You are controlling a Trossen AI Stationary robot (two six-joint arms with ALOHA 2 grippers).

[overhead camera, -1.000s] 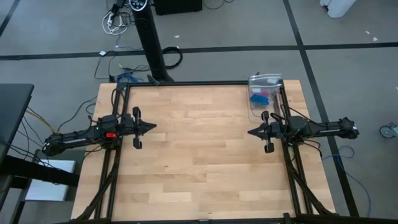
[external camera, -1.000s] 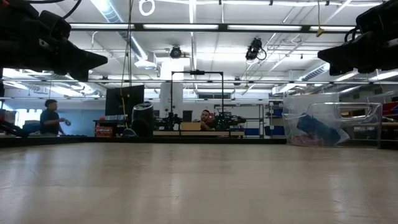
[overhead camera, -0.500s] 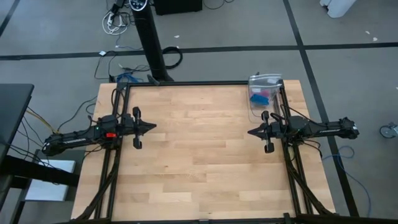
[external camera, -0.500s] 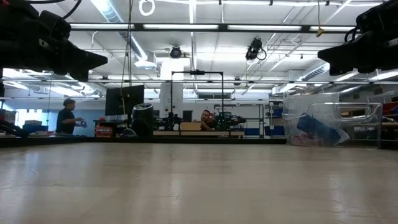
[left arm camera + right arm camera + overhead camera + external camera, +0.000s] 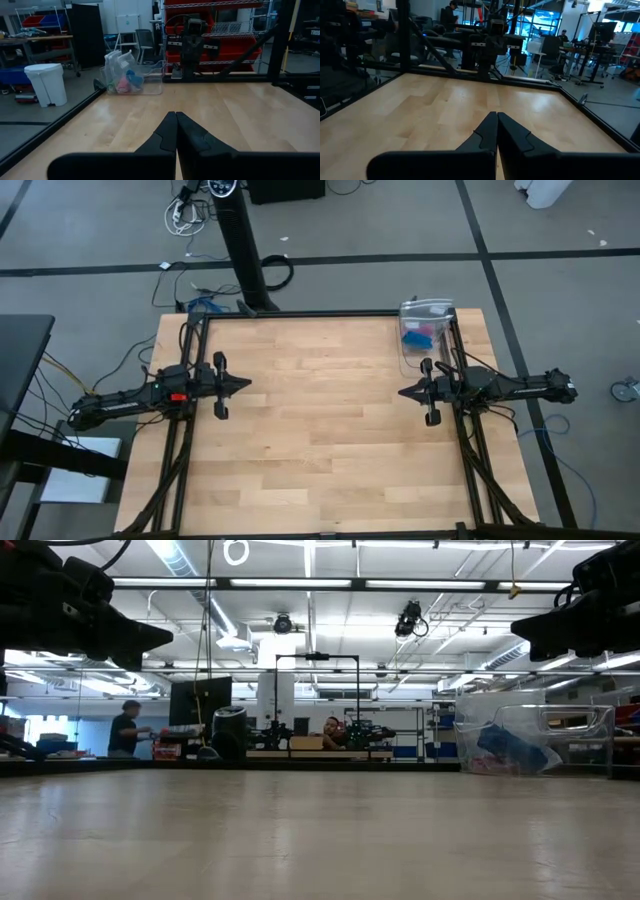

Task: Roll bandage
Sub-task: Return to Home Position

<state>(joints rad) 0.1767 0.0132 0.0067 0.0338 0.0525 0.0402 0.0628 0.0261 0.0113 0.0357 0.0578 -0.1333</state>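
Note:
A clear plastic bag (image 5: 424,330) with blue and pink things inside stands at the table's far right corner; it also shows in the low view (image 5: 530,740) and in the left wrist view (image 5: 131,77). No loose bandage shows on the table. My left gripper (image 5: 246,383) hovers shut and empty over the table's left side, pointing right. My right gripper (image 5: 402,392) hovers shut and empty over the right side, pointing left, just near of the bag. Both show shut in their wrist views, the left gripper (image 5: 176,116) and the right gripper (image 5: 497,116).
The bare wooden tabletop (image 5: 320,430) lies between the two grippers. A black frame (image 5: 300,315) runs along the table's edges. In the room behind, a person (image 5: 126,728) stands far off at the left and another (image 5: 330,728) sits at the middle.
Both arms have kept still. In the room behind the table, a person has walked from left toward right.

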